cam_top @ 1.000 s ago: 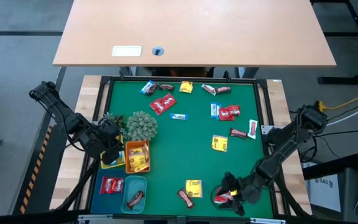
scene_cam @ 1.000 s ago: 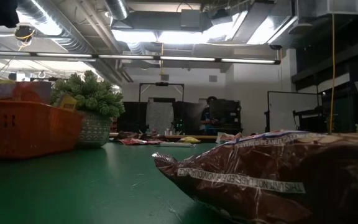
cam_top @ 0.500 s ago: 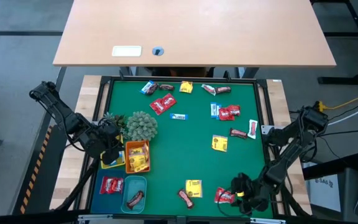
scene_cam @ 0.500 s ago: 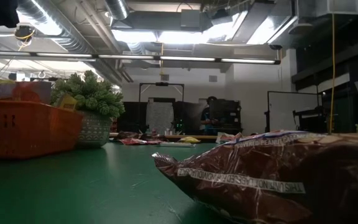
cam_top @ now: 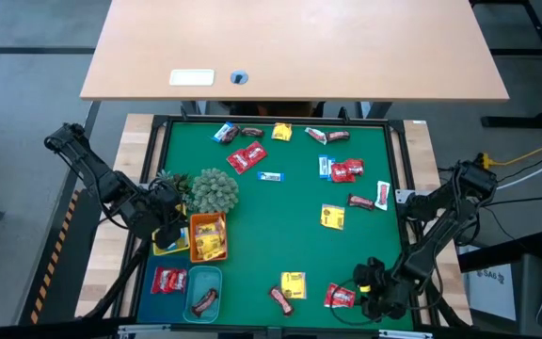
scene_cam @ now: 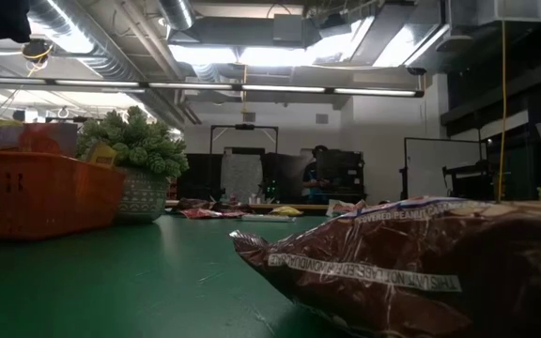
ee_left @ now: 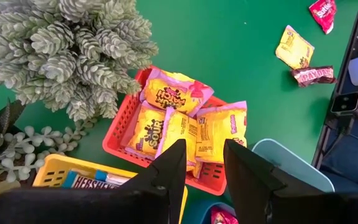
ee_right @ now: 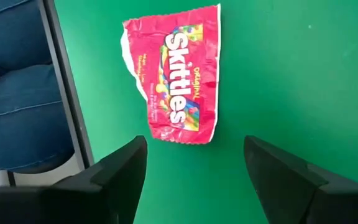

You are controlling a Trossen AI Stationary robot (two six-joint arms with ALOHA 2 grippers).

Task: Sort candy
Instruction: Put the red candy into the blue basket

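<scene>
The right end effector [cam_top: 363, 285] is held low over the near right corner of the green bench [cam_top: 290, 221], its fingers spread wide and empty. A red Skittles packet [ee_right: 174, 84] lies flat on the bench just ahead of the open fingers, apart from them. The left end effector [ee_left: 201, 165] is poised above the orange tray [ee_left: 124, 134] of yellow sour packets [ee_left: 176, 121], beside the plant ball [ee_left: 67, 46], fingers narrowly parted with nothing between them. Other candy [cam_top: 252, 155] is scattered across the far half.
</scene>
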